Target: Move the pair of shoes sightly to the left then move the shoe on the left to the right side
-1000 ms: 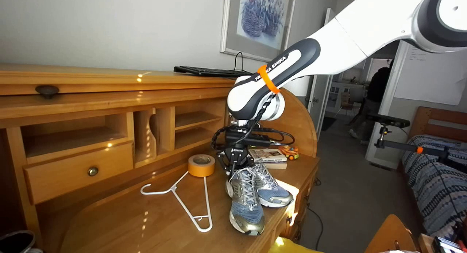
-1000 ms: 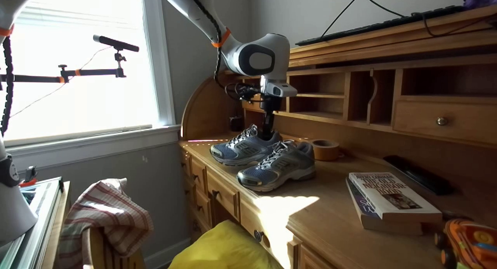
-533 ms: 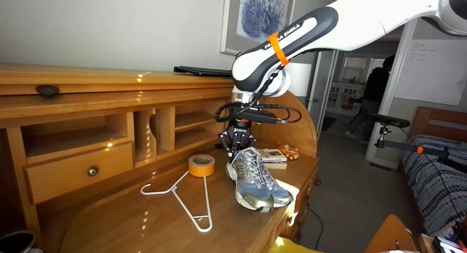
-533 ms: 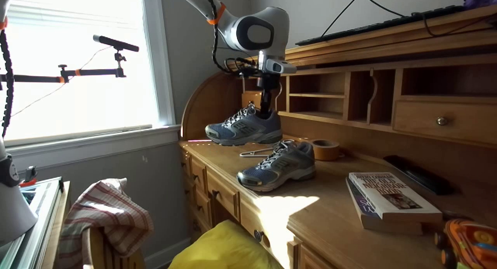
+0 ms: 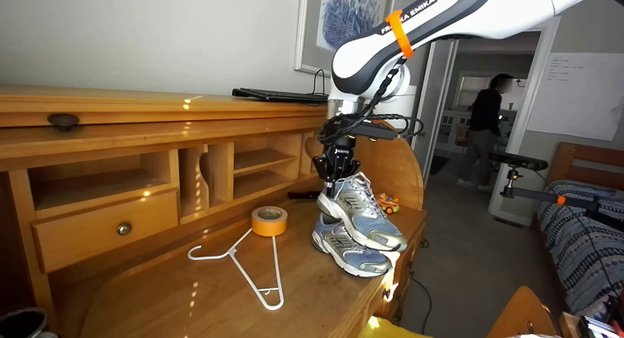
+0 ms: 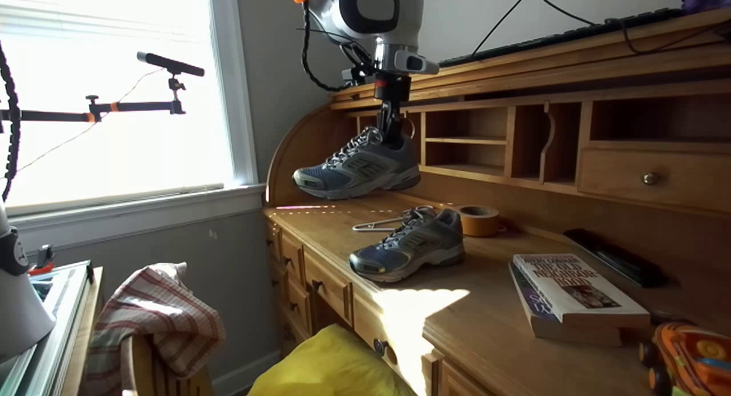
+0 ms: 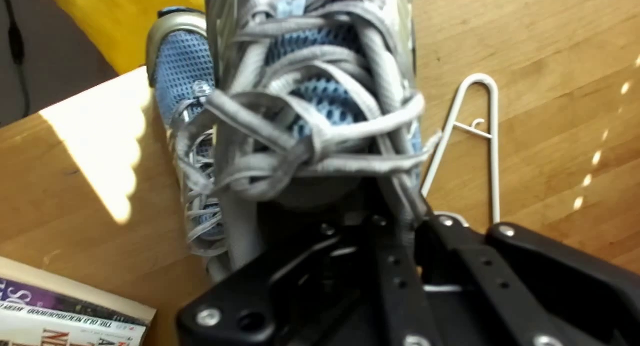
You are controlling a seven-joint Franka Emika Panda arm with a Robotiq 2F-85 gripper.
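Note:
The pair of shoes are grey and light-blue sneakers. One shoe [image 5: 370, 218] hangs in the air in my gripper [image 5: 331, 188]; it also shows in an exterior view [image 6: 362, 170] and large in the wrist view [image 7: 320, 81]. My gripper [image 6: 392, 134] is shut on the heel-side collar of this shoe, with one finger inside the opening. In the wrist view the fingertips [image 7: 400, 228] are partly hidden at the collar. The other shoe [image 6: 411, 250] rests upright on the desk, toe toward the front edge. It shows below the held shoe [image 5: 346, 252] and partly behind it in the wrist view [image 7: 182, 76].
A white wire hanger [image 5: 278, 269] lies on the desk, with an orange tape roll [image 5: 269, 227] at its end. Two stacked books [image 6: 579, 290], an orange toy car [image 6: 694, 356] and a dark object [image 6: 614, 256] lie farther along. The cubby shelf [image 6: 465, 142] stands behind.
The gripper has lifted one shoe off the desk, raising it and shifting it over the resting shoe in an exterior view. The resting shoe has not moved.

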